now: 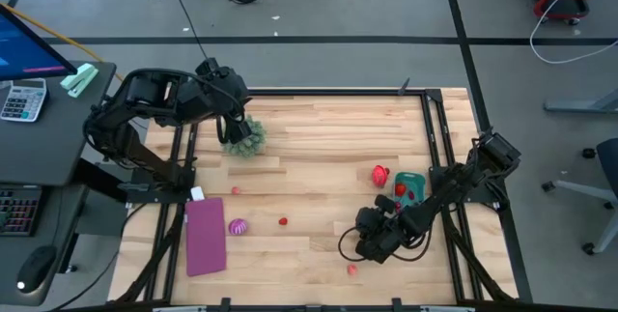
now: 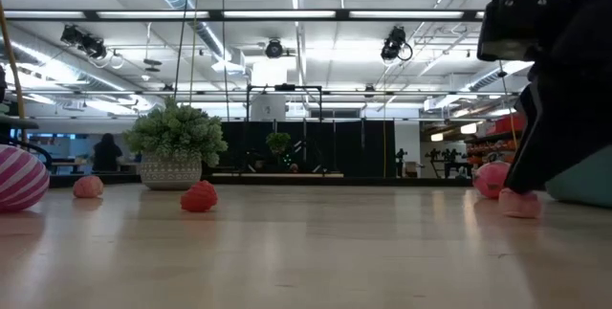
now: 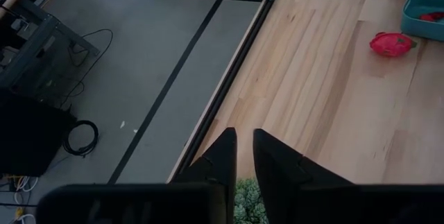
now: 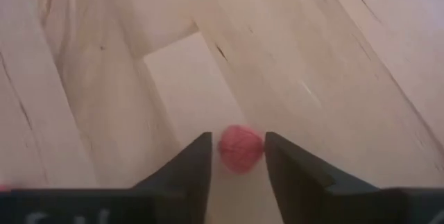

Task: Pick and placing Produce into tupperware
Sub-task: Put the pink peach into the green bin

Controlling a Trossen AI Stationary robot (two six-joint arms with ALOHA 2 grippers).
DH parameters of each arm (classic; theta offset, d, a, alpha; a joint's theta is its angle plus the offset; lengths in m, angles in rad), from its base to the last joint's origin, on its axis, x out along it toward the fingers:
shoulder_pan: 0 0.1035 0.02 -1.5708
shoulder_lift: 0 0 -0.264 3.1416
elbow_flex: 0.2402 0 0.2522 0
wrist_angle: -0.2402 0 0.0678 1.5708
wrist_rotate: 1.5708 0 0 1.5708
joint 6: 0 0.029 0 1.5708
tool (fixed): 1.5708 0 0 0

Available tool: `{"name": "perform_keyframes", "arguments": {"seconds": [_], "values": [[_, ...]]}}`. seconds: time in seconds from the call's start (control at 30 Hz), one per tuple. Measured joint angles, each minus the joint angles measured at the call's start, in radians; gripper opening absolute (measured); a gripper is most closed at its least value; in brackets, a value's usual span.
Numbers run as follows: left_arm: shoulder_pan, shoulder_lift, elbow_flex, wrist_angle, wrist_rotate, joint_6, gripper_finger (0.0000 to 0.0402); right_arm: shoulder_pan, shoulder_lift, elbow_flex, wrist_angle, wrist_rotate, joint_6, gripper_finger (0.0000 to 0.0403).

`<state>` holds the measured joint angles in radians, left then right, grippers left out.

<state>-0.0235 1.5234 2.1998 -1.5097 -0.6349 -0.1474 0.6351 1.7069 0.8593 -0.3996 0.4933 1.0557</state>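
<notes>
high view: right gripper (image 1: 365,245) low on the table (image 1: 319,148) near the teal tub (image 1: 409,187); left gripper (image 1: 232,124) over the green plant ball (image 1: 245,138). right wrist view: fingers (image 4: 191,165) flanking a small red fruit (image 4: 241,148), contact unclear. left wrist view: fingers (image 3: 222,158) nearly closed, empty.

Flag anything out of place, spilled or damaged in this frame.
Nothing looks damaged. The produce lies scattered loose across the table, one pink piece near its front edge. The right pincer straddles a small red piece. The tub sits upright.
</notes>
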Motion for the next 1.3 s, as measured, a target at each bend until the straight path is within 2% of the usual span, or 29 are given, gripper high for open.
{"name": "perform_keyframes", "arguments": {"seconds": [0.13, 0.27, 0.5, 0.9, 1.1, 1.3], "values": [[0.000, 0.000, 0.000, 0.000, 0.000, -0.002, 0.0054, 0.000, 0.000, 0.000, 0.006, 0.000, 0.000, 0.0101], [0.000, 0.000, 0.000, 0.000, 0.000, -0.005, 0.0059, 0.000, 0.000, 0.000, 0.015, 0.000, 0.001, 0.0097], [0.000, 0.000, 0.000, 0.000, 0.000, -0.007, 0.0057, 0.000, 0.000, 0.000, 0.023, -0.001, 0.000, 0.0126], [0.000, 0.000, 0.000, 0.000, 0.000, -0.007, 0.0061, -0.022, 0.007, 0.000, 0.040, -0.002, 0.008, 0.0198], [0.000, 0.000, 0.000, -0.001, 0.000, -0.007, 0.0055, -0.031, 0.052, 0.000, 0.052, -0.022, 0.060, 0.0204], [0.000, 0.000, 0.000, -0.007, 0.000, -0.007, 0.0051, -0.031, 0.061, 0.000, 0.051, -0.019, 0.075, 0.0187]]}}
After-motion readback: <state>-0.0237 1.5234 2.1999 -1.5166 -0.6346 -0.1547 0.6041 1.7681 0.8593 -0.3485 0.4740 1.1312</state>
